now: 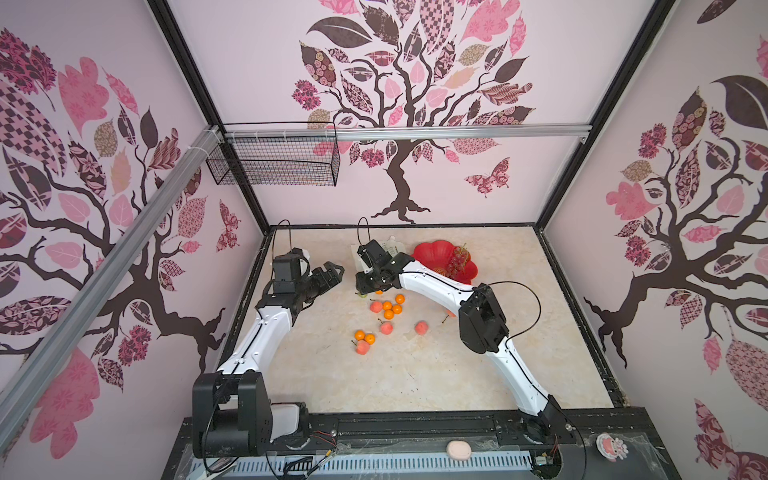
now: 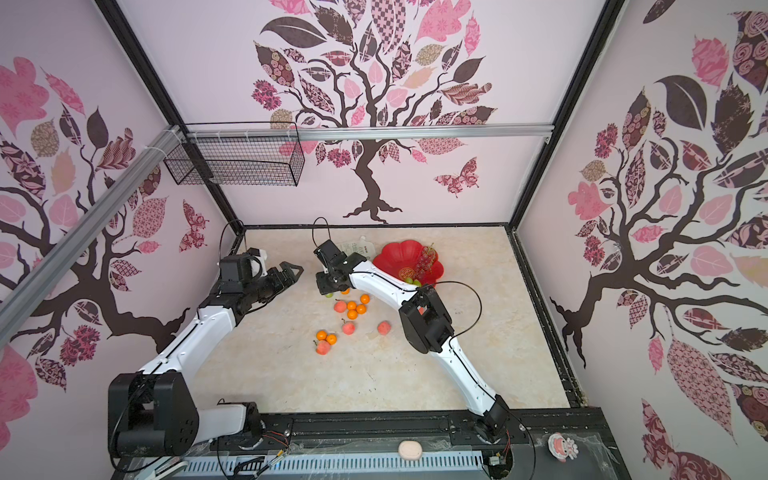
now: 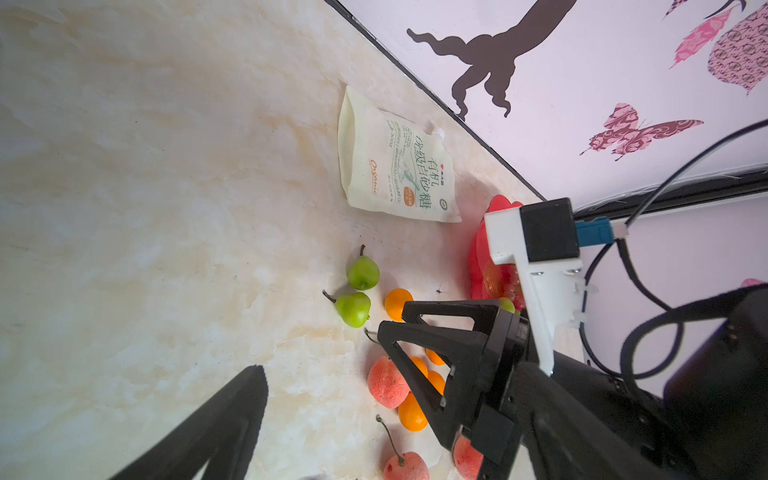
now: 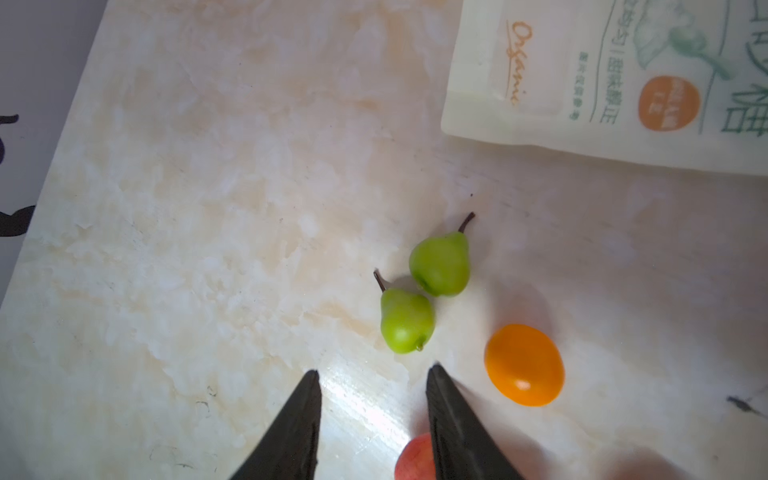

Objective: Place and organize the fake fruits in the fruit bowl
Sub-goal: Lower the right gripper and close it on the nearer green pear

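- Marble table [image 1: 415,382]: most of your fruit lies loose on it, mid-table.
- Fruit bowl [image 1: 430,251]: back of the table, a little right of centre. Your right arm crosses its near edge in both top views.
- White pouch [image 3: 395,166]: flat on the table, just beside the bowl.
- Left gripper [image 1: 336,274]: jaws apart, empty, left of the fruit, touching none.
- Right gripper [image 4: 374,370]: jaws apart, nothing between them, tips just short of the pears.
- Grape bunch [image 1: 457,259]: in the bowl, toward its right side.
- Peaches [image 1: 386,327]: five on the table, spread among the tangerines.
- Tangerines [image 1: 388,314]: a cluster on the near side of the right gripper, a pair nearer the arm bases, one just beside the pears.
- Pears [image 4: 440,266]: two on the table, touching, between pouch and right gripper.
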Controlling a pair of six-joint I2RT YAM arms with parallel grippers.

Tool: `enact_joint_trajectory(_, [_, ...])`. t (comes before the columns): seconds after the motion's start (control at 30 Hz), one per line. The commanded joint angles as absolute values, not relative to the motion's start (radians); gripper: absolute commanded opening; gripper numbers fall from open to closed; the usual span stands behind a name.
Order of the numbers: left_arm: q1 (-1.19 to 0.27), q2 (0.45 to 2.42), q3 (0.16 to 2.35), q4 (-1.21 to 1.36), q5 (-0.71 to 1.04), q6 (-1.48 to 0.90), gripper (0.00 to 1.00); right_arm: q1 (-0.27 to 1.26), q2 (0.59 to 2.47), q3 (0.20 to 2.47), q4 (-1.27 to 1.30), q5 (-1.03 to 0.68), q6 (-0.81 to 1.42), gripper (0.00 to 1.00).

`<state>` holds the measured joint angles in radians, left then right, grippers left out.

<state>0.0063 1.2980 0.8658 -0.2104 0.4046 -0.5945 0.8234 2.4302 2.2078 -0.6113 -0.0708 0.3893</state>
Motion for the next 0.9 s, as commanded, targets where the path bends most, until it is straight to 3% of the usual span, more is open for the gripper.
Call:
enact_joint_trajectory(0.0, [0.01, 1.284, 0.846, -0.19, 0.402, -0.577, 0.96, 0.827, 2.419, 2.247, -0.641, -0.051, 0.383, 0.47])
enact_joint_trajectory(0.87, [0.022, 1.316, 0.854, -0.198, 0.41, -0.588, 0.96, 0.813, 2.632, 2.398, -0.693, -0.061, 0.388, 0.49])
